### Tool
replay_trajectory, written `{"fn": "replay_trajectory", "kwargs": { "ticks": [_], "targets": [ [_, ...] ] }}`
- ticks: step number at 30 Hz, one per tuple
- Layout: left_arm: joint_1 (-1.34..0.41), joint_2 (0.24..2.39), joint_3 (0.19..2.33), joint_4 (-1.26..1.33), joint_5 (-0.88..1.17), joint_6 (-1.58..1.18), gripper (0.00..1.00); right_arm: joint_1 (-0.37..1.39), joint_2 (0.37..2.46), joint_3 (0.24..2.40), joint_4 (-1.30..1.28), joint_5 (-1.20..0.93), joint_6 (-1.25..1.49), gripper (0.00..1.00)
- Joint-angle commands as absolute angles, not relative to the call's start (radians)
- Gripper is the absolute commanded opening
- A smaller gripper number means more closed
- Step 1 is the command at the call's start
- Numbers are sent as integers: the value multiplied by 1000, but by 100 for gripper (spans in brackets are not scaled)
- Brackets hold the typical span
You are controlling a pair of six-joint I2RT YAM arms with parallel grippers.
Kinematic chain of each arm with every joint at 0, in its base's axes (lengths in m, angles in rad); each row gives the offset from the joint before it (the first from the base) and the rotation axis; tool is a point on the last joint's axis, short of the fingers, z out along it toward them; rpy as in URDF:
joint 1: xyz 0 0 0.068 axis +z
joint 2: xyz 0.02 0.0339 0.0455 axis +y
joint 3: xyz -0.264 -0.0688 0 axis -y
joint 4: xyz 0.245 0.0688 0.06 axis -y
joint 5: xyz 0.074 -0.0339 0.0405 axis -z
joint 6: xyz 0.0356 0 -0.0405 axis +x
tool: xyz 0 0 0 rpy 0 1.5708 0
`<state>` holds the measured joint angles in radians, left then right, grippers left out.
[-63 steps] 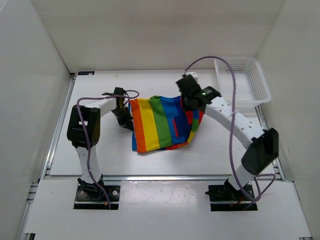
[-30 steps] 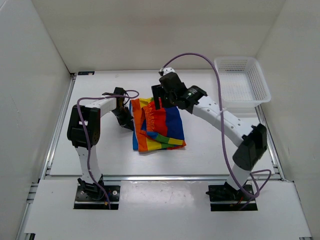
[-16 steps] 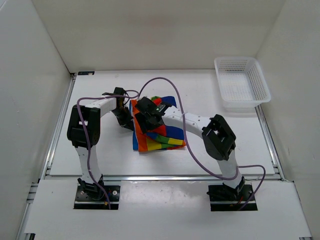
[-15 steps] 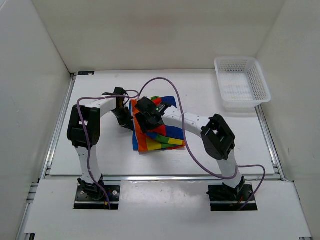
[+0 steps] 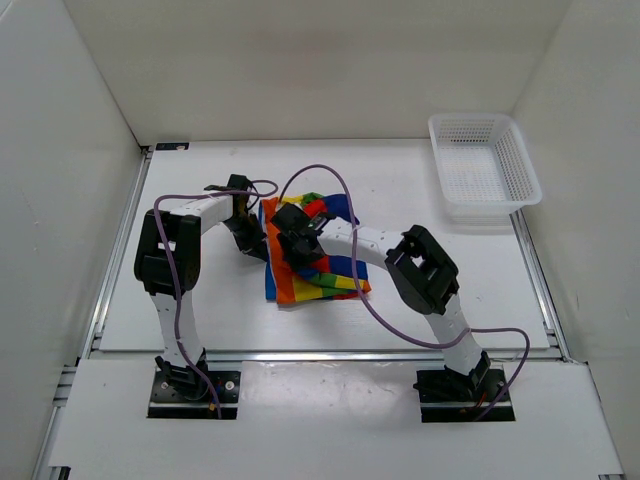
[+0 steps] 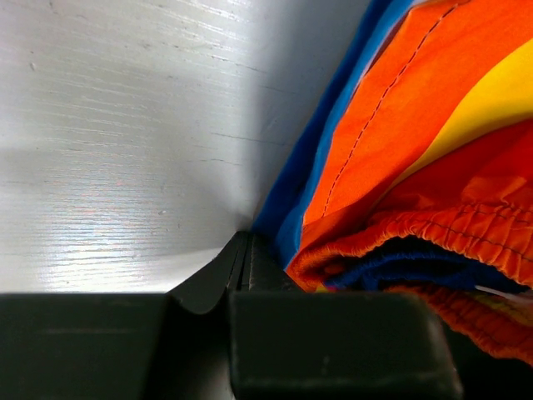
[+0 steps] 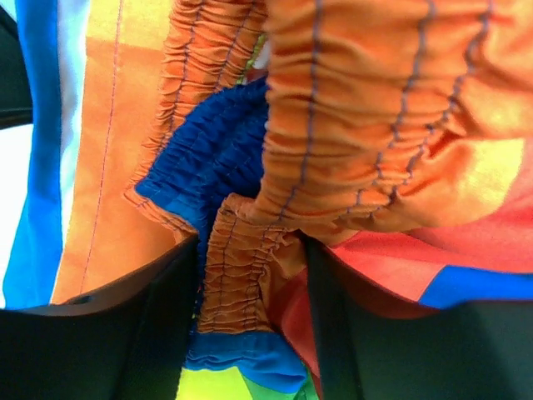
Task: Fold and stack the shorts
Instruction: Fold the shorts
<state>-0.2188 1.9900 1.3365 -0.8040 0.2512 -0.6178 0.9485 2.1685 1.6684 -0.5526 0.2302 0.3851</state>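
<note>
Shorts (image 5: 330, 275) lie folded in a compact bundle on the table (image 5: 400, 190), left of its middle, with rainbow stripes and a red block on top and an orange edge along the left. The left gripper (image 5: 248, 222) sits at the bundle's upper left edge. The right gripper (image 5: 293, 240) is down on the cloth just beside it. A white mesh basket (image 5: 480, 210) stands well apart at the far right corner.

In the left wrist view, blue hem, stitched orange panel, yellow stripe and gathered orange waistband fill the right side. The dark fingers (image 6: 333, 350) are pressed together to a thin seam, and the blue hem runs into their tip.

In the right wrist view, ruffled orange elastic and a blue gathered band crowd the frame. The two fingers (image 7: 162, 333) stand a little apart, pinching a bunch of orange waistband that fills the gap between them.

Two seconds ago the shorts were spread wide, their right side lifted by the right gripper near the table's middle. That side has since been carried over to the left, and the bundle is narrower. Over the last half second the right arm's elbow has drawn in slightly. The left gripper has not moved.
</note>
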Motion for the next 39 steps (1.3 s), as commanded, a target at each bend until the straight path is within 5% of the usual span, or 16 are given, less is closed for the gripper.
{"fn": "replay_trajectory", "kwargs": {
  "ticks": [1,4,7,19,36,39],
  "targets": [
    [-224,1997,1341,-770,241,-614,11,951,2194,1647,-522,186,396,43],
    [-224,1997,1341,-770,241,-614,11,951,2180,1637,-522,212,405,17],
    [-224,1997,1341,-770,241,-614,11,951,2128,1618,-522,241,405,0],
    [-224,1997,1341,-770,241,-604,11,962,1915,1609,-512,262,356,0],
    [-224,1987,1341,-770,241,-604,11,1017,2094,1726,-531,166,337,0],
    [-198,1951,1350,-788,270,-595,11,1017,2053,1726,-543,184,328,19]
  ]
}}
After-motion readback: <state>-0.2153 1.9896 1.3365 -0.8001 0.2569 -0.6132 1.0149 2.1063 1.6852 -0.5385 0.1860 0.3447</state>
